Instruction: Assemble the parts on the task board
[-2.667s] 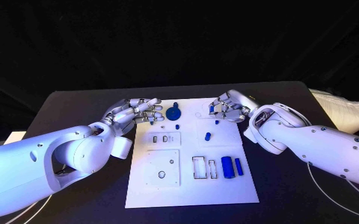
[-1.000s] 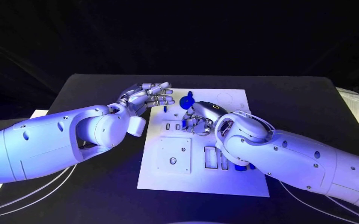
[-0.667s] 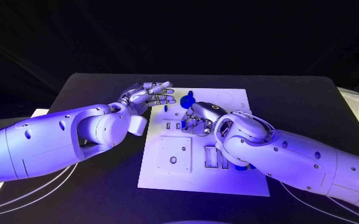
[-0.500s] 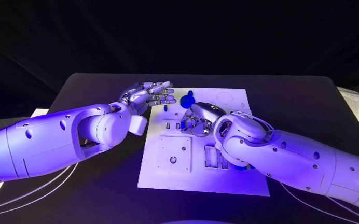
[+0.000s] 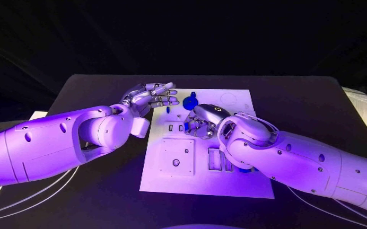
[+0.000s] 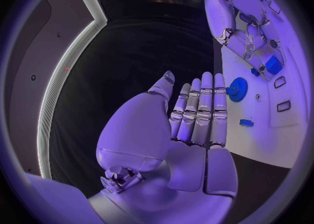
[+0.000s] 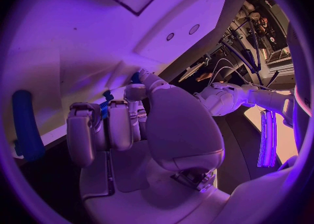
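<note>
The white task board [image 5: 191,184] lies in the middle of the black table. My right hand [image 5: 202,123] hovers low over the board's middle beside two small slots [image 5: 176,128], fingers curled, pinching a small blue part [image 6: 271,66] at its fingertips [image 7: 104,106]. My left hand [image 5: 153,97] hangs at the board's far left corner with fingers straight and apart [image 6: 199,111], holding nothing. A round blue part [image 5: 190,102] [image 6: 237,89] stands on the board just beyond it. A small blue piece [image 6: 246,123] lies near that. A long blue peg [image 7: 26,124] lies on the board [image 7: 98,30].
A square inset with a hole [image 5: 176,157] and rectangular recesses [image 5: 216,160] take up the board's near half. More blue parts [image 5: 243,169] peek out under my right forearm. A white object [image 5: 38,115] sits at the table's left edge.
The camera has shifted. Since 2.7 s ago my right hand came from the board's far right to its middle by the slots. Over the last second both hands barely moved.
</note>
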Robot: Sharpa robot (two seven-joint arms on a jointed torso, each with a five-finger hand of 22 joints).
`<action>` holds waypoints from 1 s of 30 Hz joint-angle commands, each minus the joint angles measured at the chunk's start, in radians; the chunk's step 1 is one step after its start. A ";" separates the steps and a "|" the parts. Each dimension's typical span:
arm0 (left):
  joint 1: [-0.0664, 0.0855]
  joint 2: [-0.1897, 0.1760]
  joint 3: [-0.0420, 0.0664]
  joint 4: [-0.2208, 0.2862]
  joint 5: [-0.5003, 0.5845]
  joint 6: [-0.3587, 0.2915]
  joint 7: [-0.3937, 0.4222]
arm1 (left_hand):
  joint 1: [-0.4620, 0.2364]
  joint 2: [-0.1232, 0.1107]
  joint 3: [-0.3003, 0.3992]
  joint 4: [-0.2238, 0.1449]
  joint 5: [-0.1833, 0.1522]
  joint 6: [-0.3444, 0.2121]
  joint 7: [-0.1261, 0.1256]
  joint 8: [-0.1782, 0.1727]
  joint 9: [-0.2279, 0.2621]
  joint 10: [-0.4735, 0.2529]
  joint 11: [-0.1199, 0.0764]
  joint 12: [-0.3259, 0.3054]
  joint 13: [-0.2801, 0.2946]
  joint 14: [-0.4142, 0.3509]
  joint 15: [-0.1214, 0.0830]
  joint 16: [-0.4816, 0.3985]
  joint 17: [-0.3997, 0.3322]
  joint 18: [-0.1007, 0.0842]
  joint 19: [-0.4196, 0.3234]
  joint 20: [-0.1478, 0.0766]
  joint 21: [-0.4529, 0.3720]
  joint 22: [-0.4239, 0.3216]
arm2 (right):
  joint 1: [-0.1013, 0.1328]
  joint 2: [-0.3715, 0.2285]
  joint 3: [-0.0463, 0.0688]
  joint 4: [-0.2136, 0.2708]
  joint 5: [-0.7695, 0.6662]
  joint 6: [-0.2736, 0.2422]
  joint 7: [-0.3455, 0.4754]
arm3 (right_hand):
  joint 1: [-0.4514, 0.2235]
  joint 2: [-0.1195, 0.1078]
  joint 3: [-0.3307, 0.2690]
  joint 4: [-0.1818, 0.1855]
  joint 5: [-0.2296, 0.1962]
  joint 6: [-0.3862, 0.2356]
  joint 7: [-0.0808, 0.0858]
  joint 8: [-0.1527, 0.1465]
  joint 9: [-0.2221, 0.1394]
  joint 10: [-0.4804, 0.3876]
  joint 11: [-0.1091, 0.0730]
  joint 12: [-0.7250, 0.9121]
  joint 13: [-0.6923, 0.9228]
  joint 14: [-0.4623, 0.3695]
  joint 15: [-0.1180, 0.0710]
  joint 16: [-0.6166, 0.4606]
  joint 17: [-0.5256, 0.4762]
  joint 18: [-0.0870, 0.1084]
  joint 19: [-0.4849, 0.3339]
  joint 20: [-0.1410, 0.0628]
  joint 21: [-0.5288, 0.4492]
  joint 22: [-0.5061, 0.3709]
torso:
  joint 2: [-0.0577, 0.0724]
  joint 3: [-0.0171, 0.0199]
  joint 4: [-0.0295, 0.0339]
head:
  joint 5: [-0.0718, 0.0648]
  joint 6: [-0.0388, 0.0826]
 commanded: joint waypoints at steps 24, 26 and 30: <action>0.001 -0.001 0.001 0.005 -0.014 0.018 0.013 | 0.011 0.000 0.002 -0.005 -0.005 0.001 0.003 0.002 0.000 0.004 0.003 0.000 -0.002 0.006 0.001 -0.009 -0.002 0.012 -0.007 0.003 -0.004 -0.002 | -0.003 0.006 -0.007 -0.003 -0.036 -0.055 -0.004 | -0.038 -0.037 -0.016 0.003 -0.048 -0.054 0.009 -0.013 -0.005 -0.022 0.013 -0.046 -0.034 0.046 0.013 -0.014 -0.007 0.000 -0.009 0.013 -0.010 0.068 | 0.000 -0.0004 -0.0012 | -0.008 0.002; 0.001 -0.001 0.001 0.005 -0.014 0.024 0.012 | 0.010 0.000 0.002 -0.004 -0.005 0.001 0.004 0.001 -0.001 0.003 0.003 -0.001 -0.002 0.006 0.002 -0.010 -0.002 0.012 -0.008 0.003 -0.005 -0.003 | -0.010 0.000 -0.007 0.013 -0.051 -0.107 0.009 | -0.039 -0.045 -0.022 0.004 -0.054 -0.073 0.012 -0.016 -0.008 -0.029 0.015 -0.055 -0.040 0.045 0.014 -0.017 -0.010 0.001 -0.012 0.014 -0.012 0.063 | 0.000 0.0006 -0.0002 | -0.008 0.003; 0.001 -0.001 0.001 0.003 -0.014 0.033 0.008 | 0.010 0.001 0.003 -0.004 -0.005 0.001 0.003 0.001 -0.001 0.004 0.003 -0.001 -0.002 0.006 0.002 -0.011 -0.002 0.012 -0.008 0.003 -0.005 -0.003 | -0.024 -0.023 -0.001 0.054 -0.059 -0.190 0.041 | -0.043 -0.065 -0.041 0.010 -0.057 -0.099 0.016 -0.015 -0.009 -0.038 0.019 -0.068 -0.050 0.043 0.018 -0.022 -0.014 0.003 -0.017 0.017 -0.016 0.056 | 0.001 0.0023 0.0017 | -0.007 0.005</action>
